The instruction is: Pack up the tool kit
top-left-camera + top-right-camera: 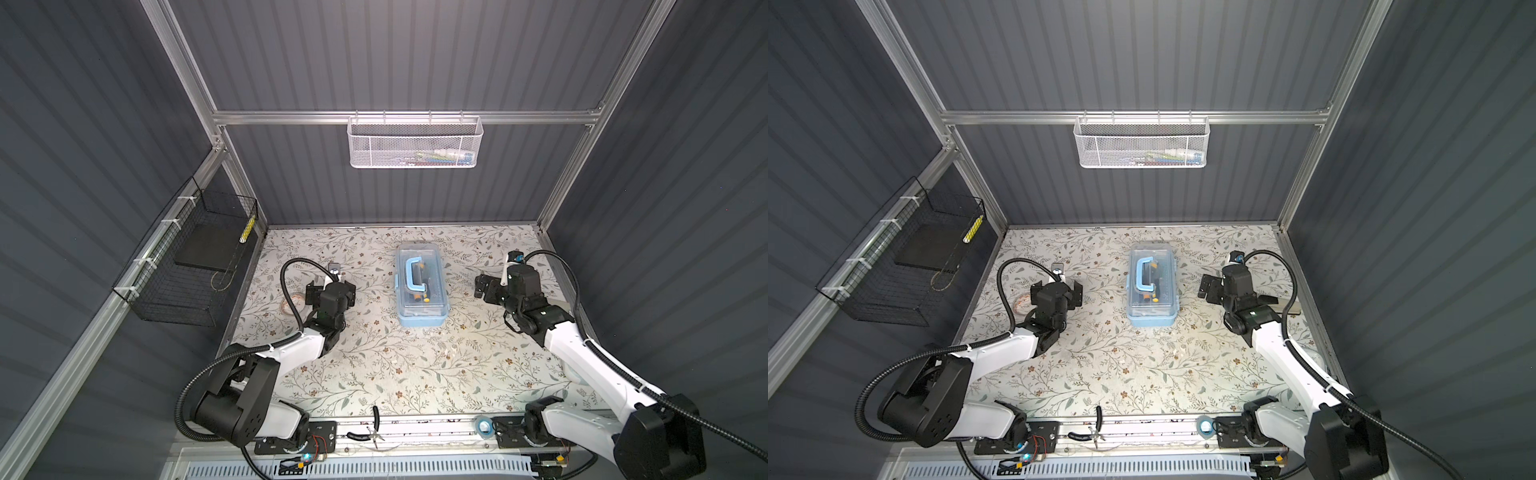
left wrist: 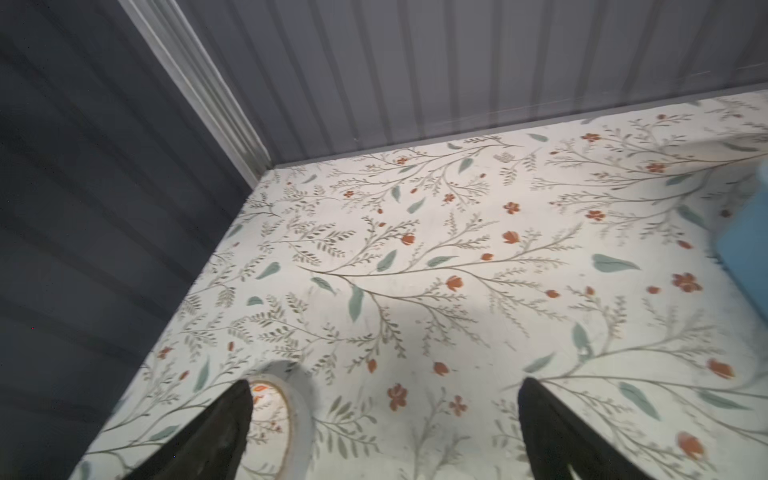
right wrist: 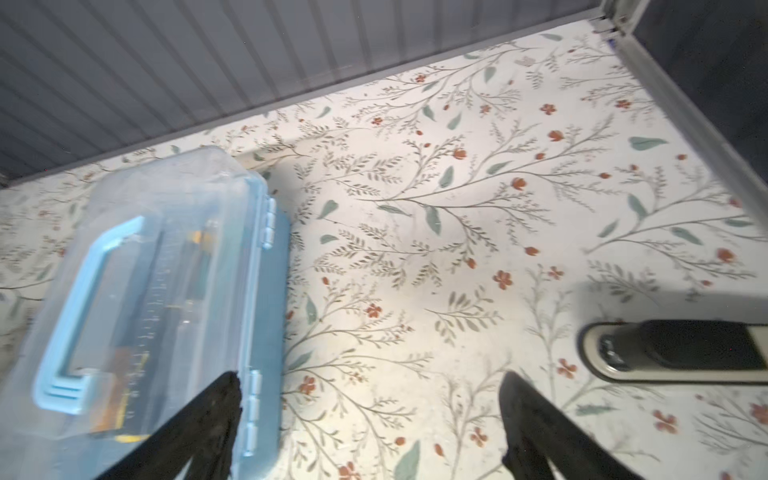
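Floral table (image 1: 374, 365) bears the closed tool kit (image 1: 428, 309), markings (image 3: 153, 299) illegible.

Mesh basket (image 1: 374, 145) contents (image 1: 444, 157) indistinct, perhaps pens

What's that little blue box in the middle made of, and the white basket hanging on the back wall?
The box looks like plastic: its lid is clear and glossy, with tools showing through, and its base is opaque, smooth light blue. The basket seems to be white-painted metal mesh, judging by its fine holes and thin rim, though plastic cannot be ruled out.
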`<state>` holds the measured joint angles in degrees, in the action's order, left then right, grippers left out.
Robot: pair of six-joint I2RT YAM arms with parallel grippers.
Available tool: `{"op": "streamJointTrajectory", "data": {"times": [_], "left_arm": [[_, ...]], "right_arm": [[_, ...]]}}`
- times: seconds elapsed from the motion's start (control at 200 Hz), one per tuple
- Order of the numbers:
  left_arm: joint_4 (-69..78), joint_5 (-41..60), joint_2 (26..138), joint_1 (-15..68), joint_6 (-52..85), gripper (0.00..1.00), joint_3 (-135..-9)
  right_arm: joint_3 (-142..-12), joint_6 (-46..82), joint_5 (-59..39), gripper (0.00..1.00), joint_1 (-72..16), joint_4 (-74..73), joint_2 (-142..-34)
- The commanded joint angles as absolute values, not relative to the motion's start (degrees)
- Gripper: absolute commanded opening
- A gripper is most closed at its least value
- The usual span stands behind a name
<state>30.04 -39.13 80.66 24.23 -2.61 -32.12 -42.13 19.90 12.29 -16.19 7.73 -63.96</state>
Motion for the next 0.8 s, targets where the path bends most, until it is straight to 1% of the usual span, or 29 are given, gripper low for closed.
{"op": "streamJointTrajectory", "data": {"times": [0.0,0.12,0.235,0.26,0.295,0.32,0.345,0.395,0.46,0.545,0.595,0.63,0.675,0.705,0.735,0.76,0.795], "left_arm": [[36.48,-42.90,82.68,21.88,-7.00,1.00,-30.50],[43.73,-41.26,88.18,19.18,-6.67,1.00,-28.38],[56.09,-37.66,93.53,15.34,-4.83,1.00,-24.02],[58.91,-37.32,95.02,14.12,-2.65,1.00,-22.97],[66.16,-33.19,97.01,12.12,-2.77,1.00,-20.74],[67.03,-30.41,97.20,11.51,-2.09,1.00,-19.57],[66.19,-29.22,97.75,11.09,-1.44,1.00,-19.32],[73.11,-28.51,100.30,10.58,-3.06,1.00,-18.50],[66.49,-27.72,97.89,10.32,-1.46,1.00,-19.33],[64.35,-26.55,99.02,8.99,-0.87,1.00,-21.67],[58.62,-27.05,98.22,8.75,0.13,1.00,-23.59],[57.53,-26.91,98.15,8.54,0.50,1.00,-24.16],[58.94,-26.63,98.70,8.27,0.39,1.00,-24.13],[58.42,-26.56,98.71,8.18,0.43,1.00,-24.29],[56.97,-26.34,98.54,8.08,0.72,1.00,-24.88],[55.48,-26.39,98.59,8.00,0.79,1.00,-25.53],[54.74,-26.69,98.72,7.93,0.96,1.00,-26.11]], "right_arm": [[-41.57,15.21,20.73,0.99,-15.46,4.53,-63.24],[-38.94,12.16,23.37,0.99,-13.42,-0.01,-63.79],[-35.34,8.95,26.75,0.99,-11.83,-5.59,-65.57],[-34.37,8.68,27.24,0.99,-11.34,-7.65,-65.68],[-33.09,8.20,27.55,0.99,-10.61,-10.53,-65.78],[-32.01,7.65,27.43,0.99,-10.19,-13.13,-66.08],[-30.66,6.72,27.26,0.99,-9.74,-16.03,-66.56],[-28.41,4.85,28.19,0.99,-9.13,-21.52,-68.42],[-24.69,3.84,28.57,0.99,-7.93,-30.72,-71.47],[-17.06,1.38,26.53,0.99,-6.59,-51.00,-74.03],[-14.37,-0.25,22.59,0.99,-5.81,-56.24,-73.78],[-12.98,0.73,19.97,0.99,-4.04,-60.19,-75.17],[-12.19,3.03,16.58,0.99,-1.59,-63.25,-78.98],[-11.50,3.36,14.91,0.99,-0.50,-67.79,-82.96],[-11.50,2.58,15.26,0.99,-0.18,-75.53,-87.08],[-12.21,2.62,14.86,0.99,-0.27,-72.98,-86.16],[-15.73,4.22,13.42,0.99,-0.05,-58.22,-81.90]]}}
